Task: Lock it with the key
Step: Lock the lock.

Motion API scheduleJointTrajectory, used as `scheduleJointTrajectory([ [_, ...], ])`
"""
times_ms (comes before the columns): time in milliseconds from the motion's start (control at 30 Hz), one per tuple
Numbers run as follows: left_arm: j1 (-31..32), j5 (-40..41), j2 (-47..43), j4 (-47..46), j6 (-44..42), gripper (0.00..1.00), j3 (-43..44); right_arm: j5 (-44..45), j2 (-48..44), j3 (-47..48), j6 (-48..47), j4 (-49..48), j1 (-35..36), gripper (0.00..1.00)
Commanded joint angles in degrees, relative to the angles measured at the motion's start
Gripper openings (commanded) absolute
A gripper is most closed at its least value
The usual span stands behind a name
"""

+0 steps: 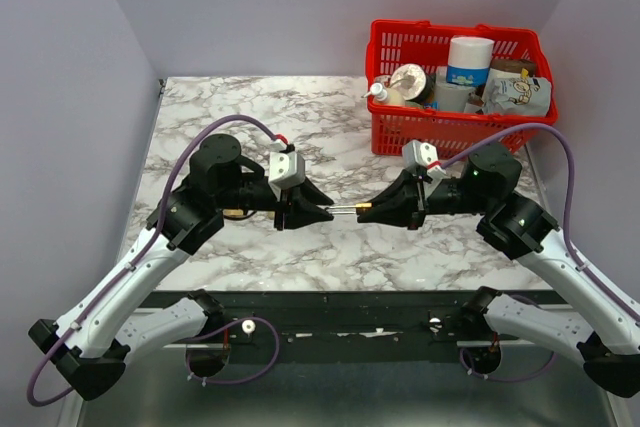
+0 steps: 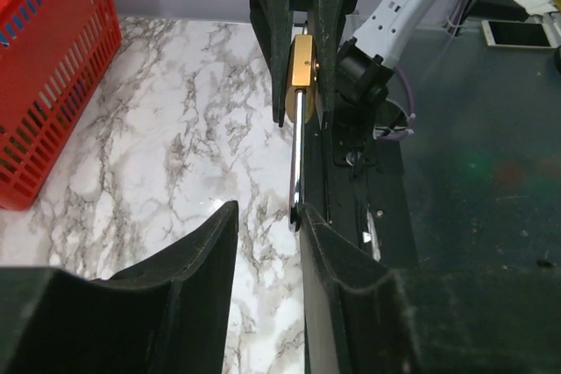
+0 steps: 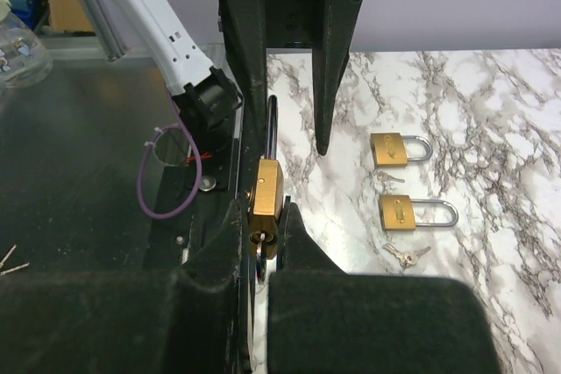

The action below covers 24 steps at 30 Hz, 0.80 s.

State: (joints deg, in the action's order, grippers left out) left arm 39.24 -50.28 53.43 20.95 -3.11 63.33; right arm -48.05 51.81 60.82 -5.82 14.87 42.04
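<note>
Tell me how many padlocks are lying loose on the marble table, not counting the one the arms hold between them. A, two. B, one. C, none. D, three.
A: the right wrist view shows two brass padlocks lying flat on the marble table, the farther padlock and the nearer padlock.

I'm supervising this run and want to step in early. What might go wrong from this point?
1. The padlock hangs above the table, its brass body pinched only by the right gripper. If that grip slips, it drops.
2. The left gripper looks open, with the shackle lying against just one finger. A push to close the shackle may skid off sideways rather than seat it.
</note>
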Motion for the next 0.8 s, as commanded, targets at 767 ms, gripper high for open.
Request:
scheduleJointTrajectory([
  [767, 3.56, -1.04, 3.43, -8.91, 11.29, 0.00, 1.44, 0.68, 2.06, -0.88, -0.94, -4.85, 0.06, 0.01],
])
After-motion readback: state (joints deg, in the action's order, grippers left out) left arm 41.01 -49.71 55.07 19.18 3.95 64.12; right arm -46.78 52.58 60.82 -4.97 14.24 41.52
